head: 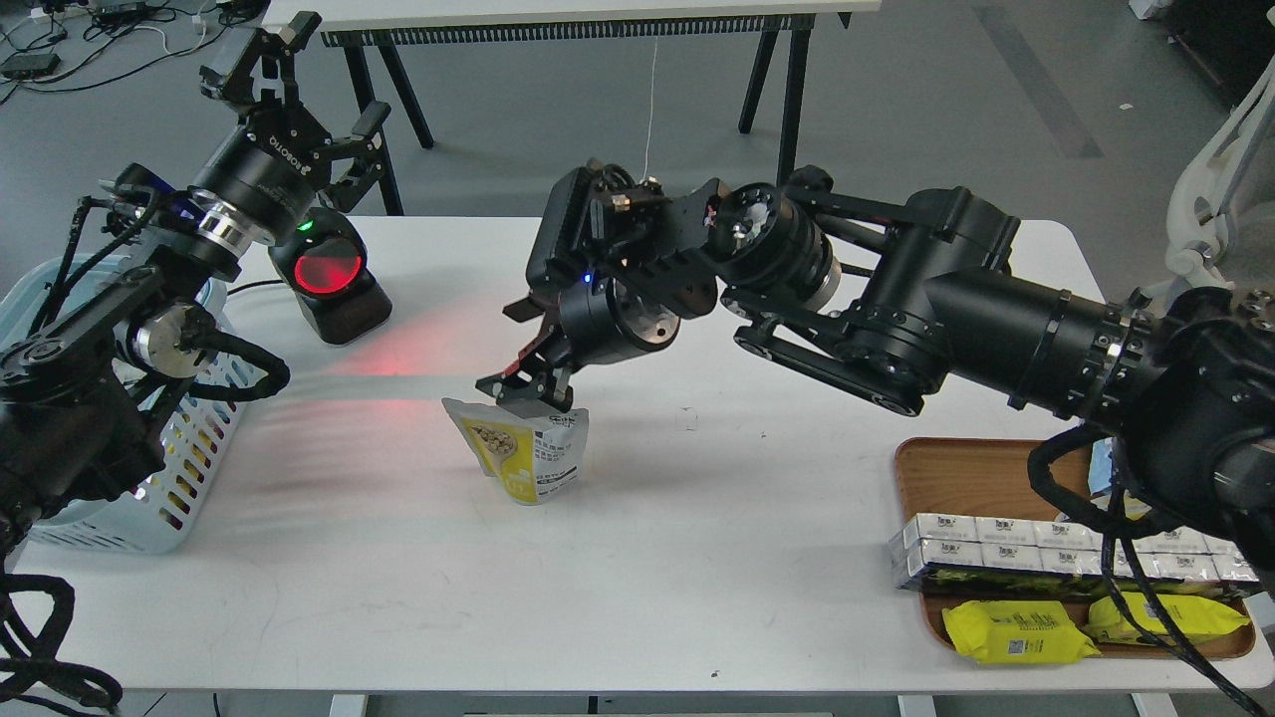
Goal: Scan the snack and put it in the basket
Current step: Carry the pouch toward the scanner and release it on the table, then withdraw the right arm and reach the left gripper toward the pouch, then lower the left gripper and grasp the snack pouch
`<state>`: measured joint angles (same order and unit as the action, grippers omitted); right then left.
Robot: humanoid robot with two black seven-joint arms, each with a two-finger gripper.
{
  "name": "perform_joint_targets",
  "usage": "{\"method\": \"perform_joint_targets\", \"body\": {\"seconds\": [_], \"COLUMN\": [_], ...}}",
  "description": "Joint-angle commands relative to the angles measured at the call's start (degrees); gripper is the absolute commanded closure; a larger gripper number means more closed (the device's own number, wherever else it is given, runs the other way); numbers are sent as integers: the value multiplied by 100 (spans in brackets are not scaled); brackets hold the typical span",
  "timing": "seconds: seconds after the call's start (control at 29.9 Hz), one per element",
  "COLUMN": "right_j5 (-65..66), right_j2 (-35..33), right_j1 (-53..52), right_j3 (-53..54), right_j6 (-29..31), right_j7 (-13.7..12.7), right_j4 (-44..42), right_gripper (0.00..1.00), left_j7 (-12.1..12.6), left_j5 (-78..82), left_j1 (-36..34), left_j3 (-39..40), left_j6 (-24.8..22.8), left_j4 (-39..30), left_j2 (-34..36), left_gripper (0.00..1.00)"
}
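The right pincer (528, 383) was open at the top edge of the small yellow-and-white stand-up snack pouch (523, 453), which stood mid-surface. The left pincer (299, 100) hung open, empty. Too thin a pinch on the pouch might slip, dropping it before reaching the red-lit scanner (329, 279).

One pouch, one basket, one scanner, one tray, two of my claws.

I count one snack pouch (526, 455) on the white table (697, 558); one blue basket (149, 518) at nine o'clock; one scanner (332, 276) glowing red at eleven; one wooden tray (971, 476) at four o'clock. On the tray lie two bright-yellow flat packs (1018, 631) and a row of white boxes (981, 546), at least five, the rest hidden behind my right arm. My left claw (299, 75) and right claw (528, 373) make two.
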<state>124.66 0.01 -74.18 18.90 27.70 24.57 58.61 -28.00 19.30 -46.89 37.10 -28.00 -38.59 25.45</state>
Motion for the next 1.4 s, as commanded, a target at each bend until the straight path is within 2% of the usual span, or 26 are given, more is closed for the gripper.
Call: {"method": "perform_joint_targets", "body": {"seconds": [0.0, 0.13, 0.23, 0.37, 0.5, 0.6, 0.74, 0.84, 0.97, 1.14, 1.37], "right_j5": [-975, -2829, -3990, -5606, -7680, -9253, -10942, -11787, -12264, -12326, -12326], "right_j2": [-201, -1106, -1774, -2539, -3399, -3902, -4096, -4096, -4123, -4219, -4219], "right_j1": [0, 123, 447, 1001, 1484, 1862, 2433, 2864, 3295, 3568, 3727], "right_j3": [1088, 1801, 2152, 2767, 2848, 2830, 2830, 2839, 2848, 2857, 2848], "right_j6": [30, 30, 30, 30, 30, 30, 30, 30, 30, 30, 30], "right_j7": [-320, -743, -910, -1016, -1016, -1016, -1016, -1016, -1016, -1016, -1007], "right_j4": [-69, -104, -192, -411, -517, -579, -974, -1150, -1185, -1194, -1185], "right_gripper": [1, 1, 1, 1, 1, 1, 1, 1, 1, 1, 1], "left_j7": [0, 0, 0, 0, 0, 0, 0, 0, 0, 0, 0], "left_j5": [380, 1346, 1892, 2375, 3420, 3992, 4694, 5512, 6015, 6191, 6200], "left_j1": [-74, -618, -1189, -2523, -3991, -4950, -5944, -6165, -6166, -6148, -6349], "left_j3": [7, -28, -386, -2018, -3680, -4735, -6290, -7363, -8534, -8659, -8650], "left_j6": [0, 0, 0, 0, 0, 0, 0, 0, 0, 0, 0], "left_j4": [-52, -271, -438, -632, -956, -1510, -1897, -1950, -2143, -2302, -3145], "left_j2": [39, 459, 820, 979, 857, 497, -318, -1136, -1709, -1737, -1210], "left_gripper": [0, 0, 0, 0, 1, 2, 3, 6, 10, 11, 12]}}
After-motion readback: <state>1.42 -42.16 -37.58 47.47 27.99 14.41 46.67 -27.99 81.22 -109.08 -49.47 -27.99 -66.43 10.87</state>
